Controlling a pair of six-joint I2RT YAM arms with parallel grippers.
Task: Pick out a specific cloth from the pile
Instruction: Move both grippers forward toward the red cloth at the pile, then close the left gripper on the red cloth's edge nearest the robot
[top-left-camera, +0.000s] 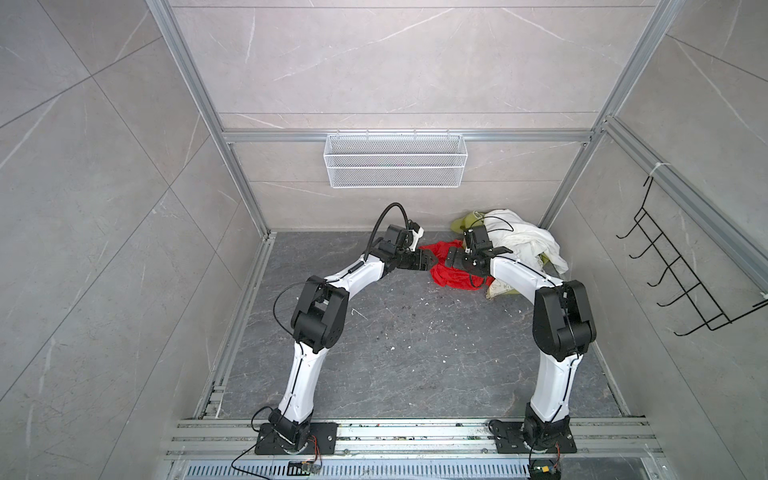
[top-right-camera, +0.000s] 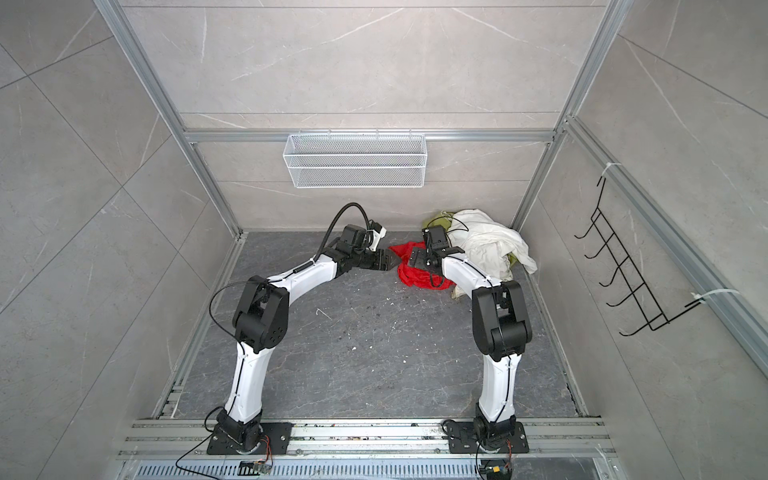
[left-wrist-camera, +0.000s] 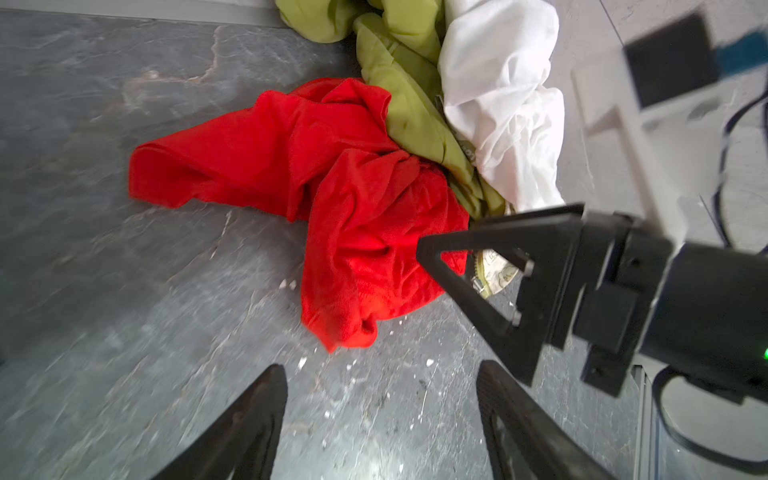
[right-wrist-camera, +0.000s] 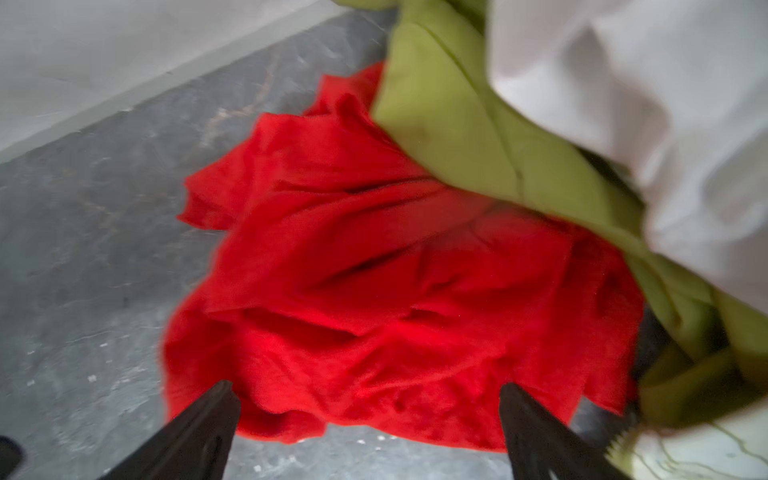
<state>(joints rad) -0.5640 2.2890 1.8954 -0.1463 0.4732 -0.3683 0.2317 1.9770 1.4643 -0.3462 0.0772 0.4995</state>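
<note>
Two arms reach toward the far right corner of the floor (top-left-camera: 415, 353), where the pile (top-left-camera: 519, 241) sits against the back wall and the right-hand frame post. That corner leaves no room past the pile on its far or right side; the dark floor to the left and near side lies open, strewn only with pale crumbs.

At the pile's left edge lies the red cloth (top-left-camera: 449, 274), crumpled flat on the floor. Its long axis runs from the far left, where a loose flap points toward the left arm, to the near right, where it bunches against the green garment (left-wrist-camera: 415, 120). Over the green one lies the white garment (left-wrist-camera: 498, 104).

Both claws are empty. In the left wrist view the left claw (left-wrist-camera: 380, 399) has its jaws apart over bare floor, just short of the cloth's near-left edge. Above the cloth hangs the right claw (right-wrist-camera: 370, 411), jaws spread wide and holding nothing.
</note>
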